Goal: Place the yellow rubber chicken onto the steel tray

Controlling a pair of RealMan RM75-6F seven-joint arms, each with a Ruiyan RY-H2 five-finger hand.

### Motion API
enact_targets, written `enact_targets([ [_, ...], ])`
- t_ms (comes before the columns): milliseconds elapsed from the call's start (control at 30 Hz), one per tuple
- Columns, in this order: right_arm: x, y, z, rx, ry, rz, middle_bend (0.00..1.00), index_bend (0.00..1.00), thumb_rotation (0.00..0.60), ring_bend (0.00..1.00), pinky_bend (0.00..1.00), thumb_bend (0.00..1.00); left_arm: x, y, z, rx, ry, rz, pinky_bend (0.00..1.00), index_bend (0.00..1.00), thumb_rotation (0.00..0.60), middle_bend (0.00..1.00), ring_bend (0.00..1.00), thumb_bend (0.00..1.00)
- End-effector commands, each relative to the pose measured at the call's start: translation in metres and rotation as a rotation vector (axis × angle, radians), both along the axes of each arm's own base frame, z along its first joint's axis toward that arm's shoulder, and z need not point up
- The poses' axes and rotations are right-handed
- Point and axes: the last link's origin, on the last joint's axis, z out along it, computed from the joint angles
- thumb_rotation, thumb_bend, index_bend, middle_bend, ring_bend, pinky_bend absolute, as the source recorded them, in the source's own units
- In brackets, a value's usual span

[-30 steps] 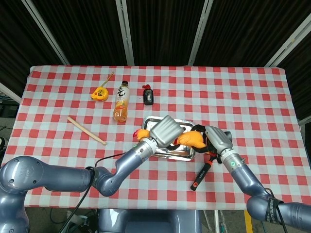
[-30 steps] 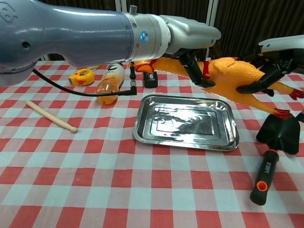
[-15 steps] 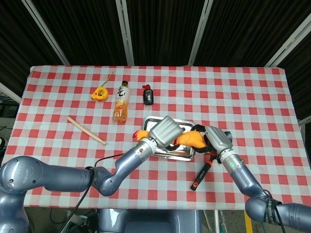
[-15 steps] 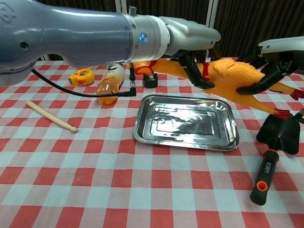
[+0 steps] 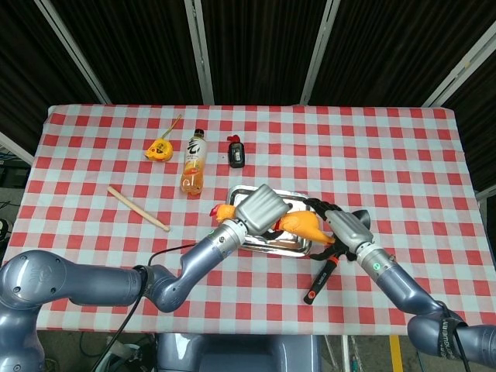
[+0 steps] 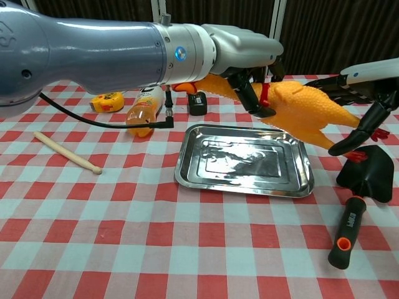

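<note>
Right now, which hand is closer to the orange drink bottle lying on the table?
Left. The left hand grips the yellow rubber chicken just right of the bottle; the right hand is far across, beyond the steel tray.

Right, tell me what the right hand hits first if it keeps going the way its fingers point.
Probably the yellow rubber chicken: the right hand has fingers spread toward its rear end, seemingly just off it, though depth is unclear.

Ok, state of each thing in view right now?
Chicken: airborne above the tray, held by left hand.
Right hand: fingers apart, beside chicken's tail.
Tray: empty, flat on table.
Bottle: lying down, capped.
Trowel: lying flat.
Stick: lying flat.
</note>
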Motion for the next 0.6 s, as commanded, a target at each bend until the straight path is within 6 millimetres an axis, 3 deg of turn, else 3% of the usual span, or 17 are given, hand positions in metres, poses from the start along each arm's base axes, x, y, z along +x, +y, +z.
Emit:
enact_targets([
  [33, -0.004, 0.0, 0.003, -0.013, 0.016, 0.008, 0.0, 0.0, 0.6, 0.0, 0.05, 0.05, -0.006, 0.0, 0.001, -0.006, -0.001, 0.006, 0.69, 0.59, 0.6, 0.7, 0.63, 0.71],
  [367, -0.032, -0.002, 0.026, -0.127, 0.114, -0.001, 0.0, 0.0, 0.6, 0.0, 0.05, 0.05, -0.045, -0.001, -0.001, -0.033, -0.044, 0.03, 0.69, 0.59, 0.6, 0.7, 0.63, 0.69],
  [600, -0.051, -0.002, 0.045, -0.222, 0.123, -0.047, 0.0, 0.0, 0.6, 0.0, 0.05, 0.05, -0.082, 0.005, -0.018, -0.069, -0.13, 0.091, 0.67, 0.58, 0.6, 0.69, 0.63, 0.65],
])
